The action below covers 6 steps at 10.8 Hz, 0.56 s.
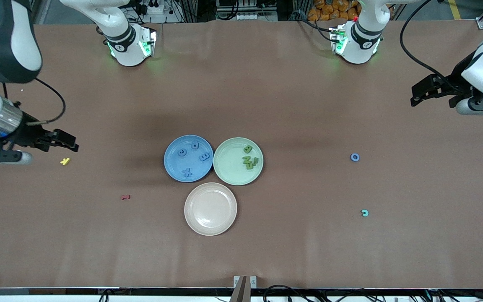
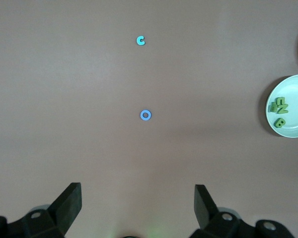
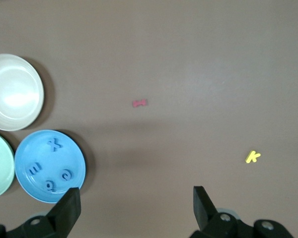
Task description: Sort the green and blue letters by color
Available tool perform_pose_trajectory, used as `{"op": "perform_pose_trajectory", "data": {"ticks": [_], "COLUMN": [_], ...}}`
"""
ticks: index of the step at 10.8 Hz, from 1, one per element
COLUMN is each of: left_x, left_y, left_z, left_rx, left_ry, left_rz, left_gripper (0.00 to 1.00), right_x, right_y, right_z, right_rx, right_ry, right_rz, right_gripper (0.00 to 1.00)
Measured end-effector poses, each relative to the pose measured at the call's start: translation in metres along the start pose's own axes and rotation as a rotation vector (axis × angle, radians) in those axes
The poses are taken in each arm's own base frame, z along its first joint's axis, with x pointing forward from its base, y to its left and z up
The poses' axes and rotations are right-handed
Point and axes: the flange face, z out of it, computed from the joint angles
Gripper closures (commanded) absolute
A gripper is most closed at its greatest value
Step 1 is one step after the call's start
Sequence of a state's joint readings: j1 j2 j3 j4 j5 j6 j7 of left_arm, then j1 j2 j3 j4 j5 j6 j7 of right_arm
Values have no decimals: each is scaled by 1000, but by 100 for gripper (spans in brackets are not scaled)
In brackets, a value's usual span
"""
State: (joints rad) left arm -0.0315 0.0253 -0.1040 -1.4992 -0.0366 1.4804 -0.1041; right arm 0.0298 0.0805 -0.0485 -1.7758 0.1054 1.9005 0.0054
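Blue ring letter lies loose on the worktop, well apart from the green plate toward the left arm's end: light, stiff, likely pinched across its rim. Four blue letters on the blue plate, four green letters on the green plate, by my count. Left hand and right hand both hang released, holding nothing

**Desk layout, mid-sort**

I see three plates touching mid-desk: one holding four letters, one holding a letter cluster, one nearest the camera. Two loose letters lie toward the left arm's end, two toward the right arm's.
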Motion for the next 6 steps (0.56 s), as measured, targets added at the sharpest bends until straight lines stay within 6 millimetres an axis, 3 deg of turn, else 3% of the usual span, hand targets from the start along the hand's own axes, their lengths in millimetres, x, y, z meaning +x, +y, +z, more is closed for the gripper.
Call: {"op": "perform_pose_trajectory", "data": {"ticks": [4, 6], "left_x": [2, 0], "left_y": [-3, -13], "left_z": [2, -6], "left_rx": [-4, 15], "left_ry": [-4, 13], "left_rz": [-7, -21], "left_gripper": [0, 0], "right_x": [-10, -21], "right_y": [12, 14], "right_z": [-92, -119], "right_rx": [-38, -68], "right_ry": [60, 69], "right_rz": [-6, -15], "right_gripper": [0, 0]}}
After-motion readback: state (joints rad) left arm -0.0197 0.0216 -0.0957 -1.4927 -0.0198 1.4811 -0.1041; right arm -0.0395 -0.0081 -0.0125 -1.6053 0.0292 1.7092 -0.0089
